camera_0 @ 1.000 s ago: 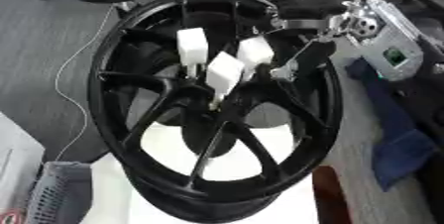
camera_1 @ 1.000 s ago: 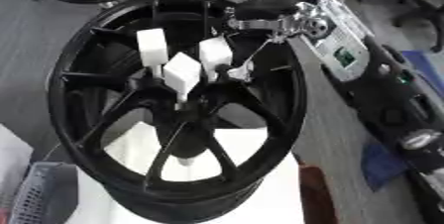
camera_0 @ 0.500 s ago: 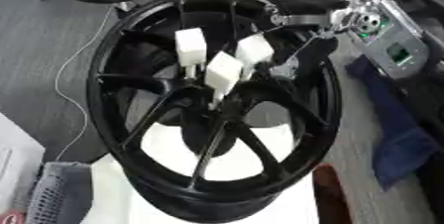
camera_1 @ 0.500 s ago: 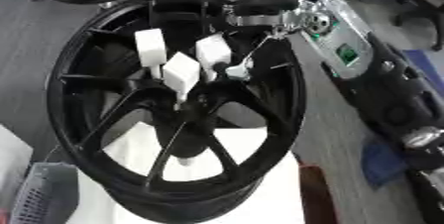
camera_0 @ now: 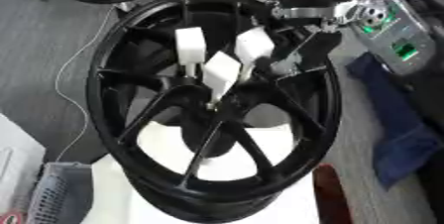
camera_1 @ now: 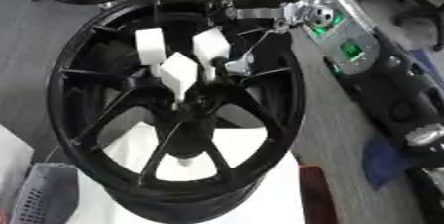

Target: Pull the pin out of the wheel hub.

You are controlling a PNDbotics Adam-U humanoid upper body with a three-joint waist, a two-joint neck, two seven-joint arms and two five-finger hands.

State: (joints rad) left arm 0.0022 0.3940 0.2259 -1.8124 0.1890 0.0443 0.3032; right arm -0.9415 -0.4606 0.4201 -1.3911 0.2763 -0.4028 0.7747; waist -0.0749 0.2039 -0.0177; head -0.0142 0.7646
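While the black wheel (camera_0: 208, 114) stands on its white stand, three white-tagged pins (camera_0: 221, 69) stick out of the hub. Right hand (camera_1: 239, 64) reaches in from upper right beside them; can't tell whether its fingers grip one. Left hand absent.

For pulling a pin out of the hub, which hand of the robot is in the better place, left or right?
The right hand. It comes in from the upper right over the wheel rim, and its fingers already reach beside the white-topped pins at the hub. The left hand shows in neither view.
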